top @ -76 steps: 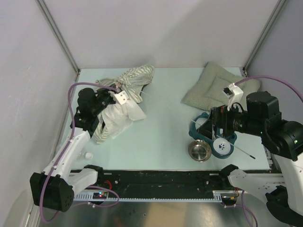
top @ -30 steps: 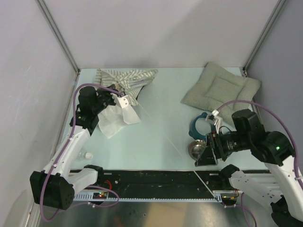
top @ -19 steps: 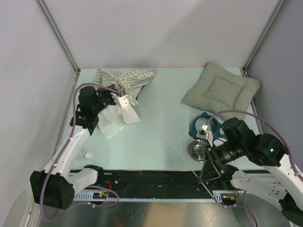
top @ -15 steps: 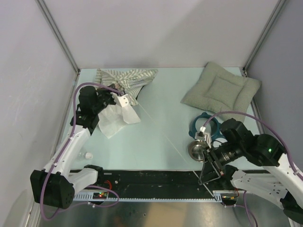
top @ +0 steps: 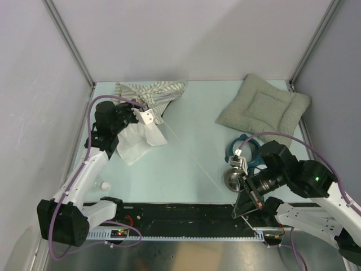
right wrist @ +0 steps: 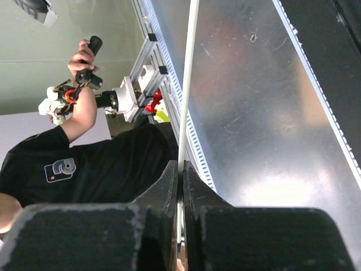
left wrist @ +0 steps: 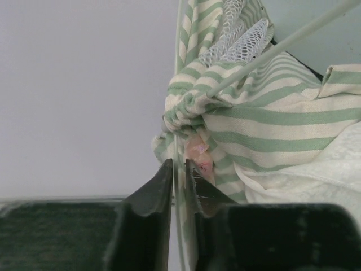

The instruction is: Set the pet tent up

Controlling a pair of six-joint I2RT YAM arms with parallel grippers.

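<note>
The pet tent (top: 151,92) lies collapsed at the back left, olive and white stripes with a white flap (top: 137,142) spread in front. In the left wrist view its bunched striped fabric (left wrist: 265,127), mesh and a small pink mark (left wrist: 200,160) sit just past the fingertips. A thin pale pole (top: 197,161) runs from the tent diagonally to the near right. My left gripper (top: 140,113) (left wrist: 179,164) sits at the tent end, jaws slightly parted around the pole. My right gripper (top: 243,210) (right wrist: 180,165) is shut on the pole (right wrist: 188,84) over the near rail.
A grey-green quilted cushion (top: 264,107) lies at the back right. A blue ring (top: 248,152) and a metal bowl (top: 231,179) sit beside the right arm. A small white piece (top: 104,185) lies at the near left. A black rail (top: 180,217) edges the table.
The right gripper has swung from the bowl toward the near rail and closed on the pole. The left gripper's jaws have parted a little. The tent now lies flatter toward the back.
</note>
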